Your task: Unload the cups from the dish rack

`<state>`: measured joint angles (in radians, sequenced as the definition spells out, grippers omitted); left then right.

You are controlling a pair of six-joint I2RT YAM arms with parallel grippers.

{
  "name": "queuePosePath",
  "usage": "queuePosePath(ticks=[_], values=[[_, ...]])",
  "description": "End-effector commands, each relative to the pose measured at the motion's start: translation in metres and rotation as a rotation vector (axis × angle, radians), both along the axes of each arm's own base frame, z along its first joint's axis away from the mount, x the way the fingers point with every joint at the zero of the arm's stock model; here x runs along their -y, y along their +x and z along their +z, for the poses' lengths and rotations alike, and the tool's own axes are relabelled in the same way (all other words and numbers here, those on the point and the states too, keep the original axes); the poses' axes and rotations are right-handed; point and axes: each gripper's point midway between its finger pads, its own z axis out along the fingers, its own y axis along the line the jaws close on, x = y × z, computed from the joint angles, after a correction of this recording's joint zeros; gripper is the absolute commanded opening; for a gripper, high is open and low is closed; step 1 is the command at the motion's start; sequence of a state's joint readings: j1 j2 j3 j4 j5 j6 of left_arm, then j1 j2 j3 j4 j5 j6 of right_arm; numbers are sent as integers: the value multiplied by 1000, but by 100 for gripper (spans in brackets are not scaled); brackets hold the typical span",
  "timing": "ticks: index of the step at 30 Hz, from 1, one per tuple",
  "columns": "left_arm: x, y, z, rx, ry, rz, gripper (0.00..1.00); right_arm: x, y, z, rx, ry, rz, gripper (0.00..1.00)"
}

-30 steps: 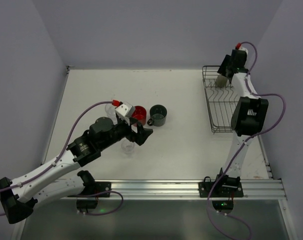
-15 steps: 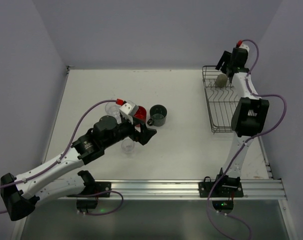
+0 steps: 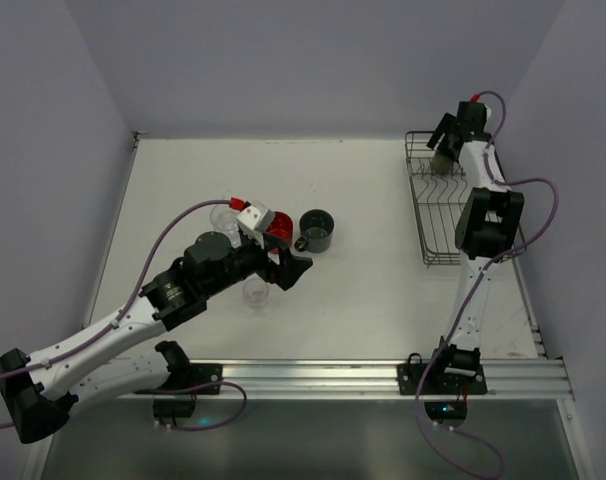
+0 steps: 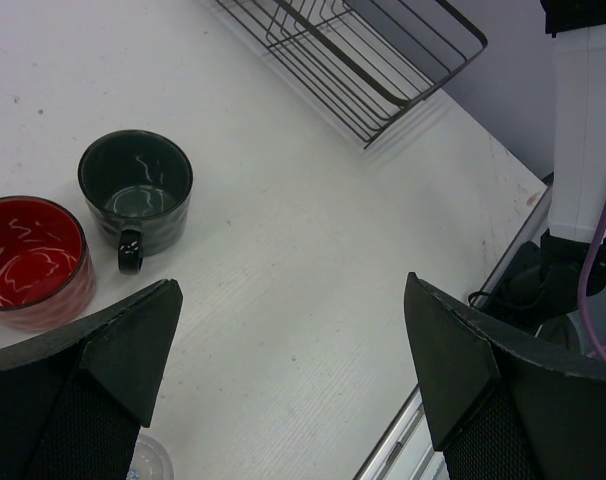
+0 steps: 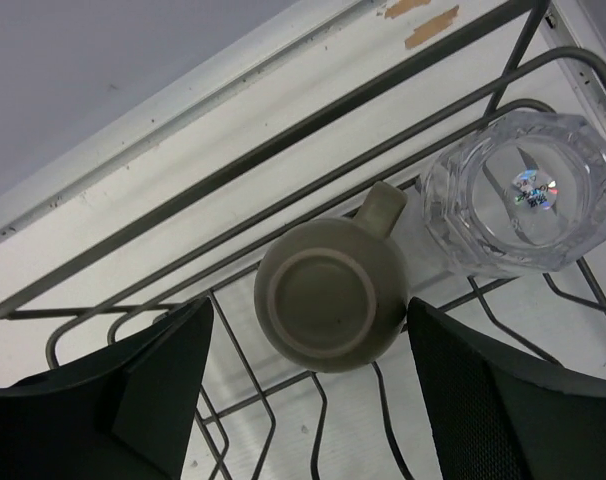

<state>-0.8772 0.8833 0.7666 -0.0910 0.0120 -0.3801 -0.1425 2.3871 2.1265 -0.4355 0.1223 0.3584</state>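
Observation:
The black wire dish rack (image 3: 423, 215) stands at the far right of the table. In its far end an olive-tan mug (image 5: 331, 305) sits upside down, with a clear glass tumbler (image 5: 523, 195) inverted beside it. My right gripper (image 5: 308, 310) hovers over the mug, open, one jaw on each side and not touching it. A red mug (image 3: 279, 227) and a dark grey-green mug (image 3: 316, 229) stand upright mid-table, with clear tumblers (image 3: 255, 293) close by. My left gripper (image 4: 291, 290) is open over bare table near them, holding nothing.
The rack's near corner (image 4: 363, 60) and my right arm's white column (image 4: 588, 120) show in the left wrist view. A metal rail (image 3: 383, 375) runs along the table's near edge. Walls close in behind and beside the rack.
My right gripper has opened, letting go of the olive-tan mug, which stays in the rack, and has moved lower. The left arm has shifted a little.

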Motion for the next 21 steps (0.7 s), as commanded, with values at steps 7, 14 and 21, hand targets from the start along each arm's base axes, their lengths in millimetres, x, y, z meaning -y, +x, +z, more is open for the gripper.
queuePosePath(ticks=[7, 14, 21], values=[[2, 0, 24, 74, -52, -20, 100, 20, 1, 6, -21, 19, -87, 77], [-2, -1, 27, 92, -57, -14, 100, 19, 0, -1, -42, 49, -66, 77], [-2, -2, 24, 88, -62, -17, 100, 15, -1, -8, -70, 64, -37, 77]])
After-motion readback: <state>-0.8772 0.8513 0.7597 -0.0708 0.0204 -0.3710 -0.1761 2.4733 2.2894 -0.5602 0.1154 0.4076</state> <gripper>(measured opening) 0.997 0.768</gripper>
